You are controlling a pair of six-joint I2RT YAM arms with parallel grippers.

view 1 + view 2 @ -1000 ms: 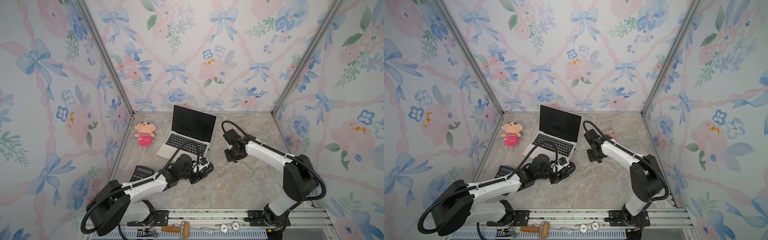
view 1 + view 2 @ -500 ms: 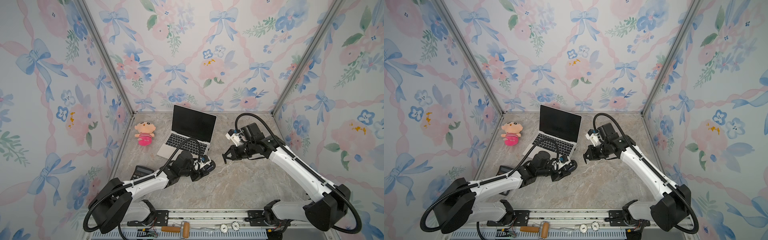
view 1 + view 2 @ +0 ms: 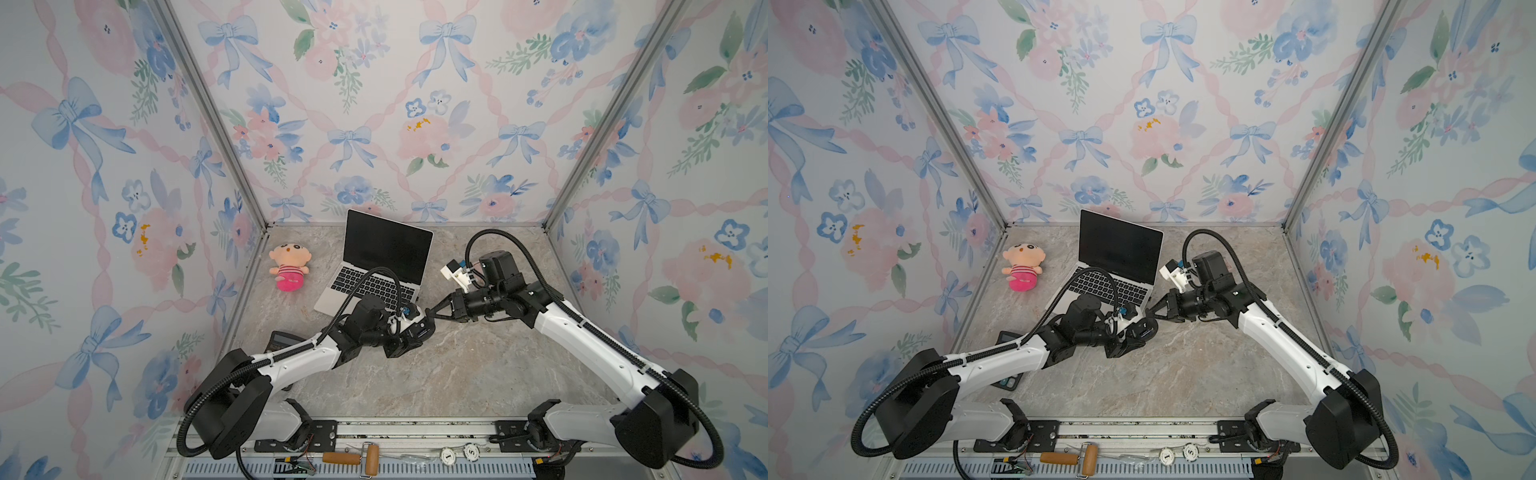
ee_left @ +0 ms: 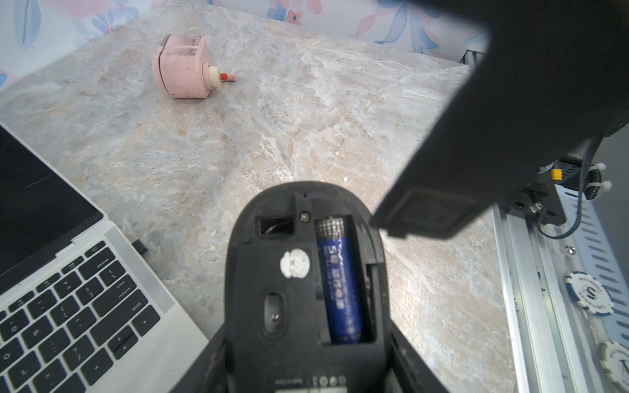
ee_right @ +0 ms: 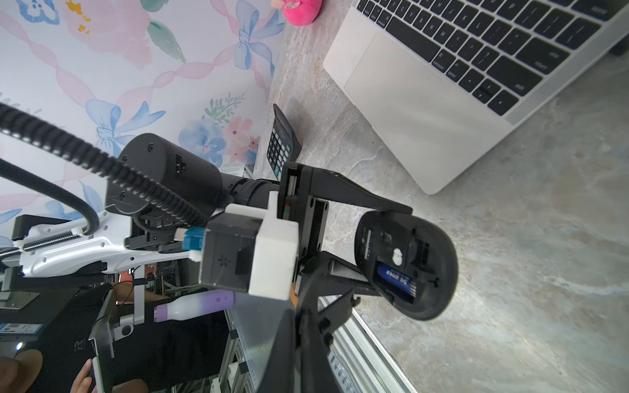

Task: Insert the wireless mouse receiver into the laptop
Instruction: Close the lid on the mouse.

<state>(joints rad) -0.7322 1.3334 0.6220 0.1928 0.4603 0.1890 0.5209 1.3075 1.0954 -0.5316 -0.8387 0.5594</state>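
The left wrist view shows a small dark stub [image 4: 140, 245], a port adapter or the wireless mouse receiver, jutting from the side edge of the laptop [image 4: 177, 323], just beside the top corner of the keyboard. Whether the receiver is pushed fully home in the laptop I cannot tell. The laptop stands open on the stone-patterned table [image 3: 457, 374] with its screen dark.

Near its front corner the left gripper [image 5: 388, 248] clamps the black mouse [image 4: 296, 272] from both sides, underside up and cover off. A blue battery [image 4: 340, 282] is exposed, and the small slot [image 4: 276, 225] beside it may or may not still hold the receiver. The right gripper [image 3: 435, 312] points at the mouse with its fingers pressed together, and nothing is visible between them.

If the receiver is still in the mouse, what remains is pulling it out and inserting it into the laptop.
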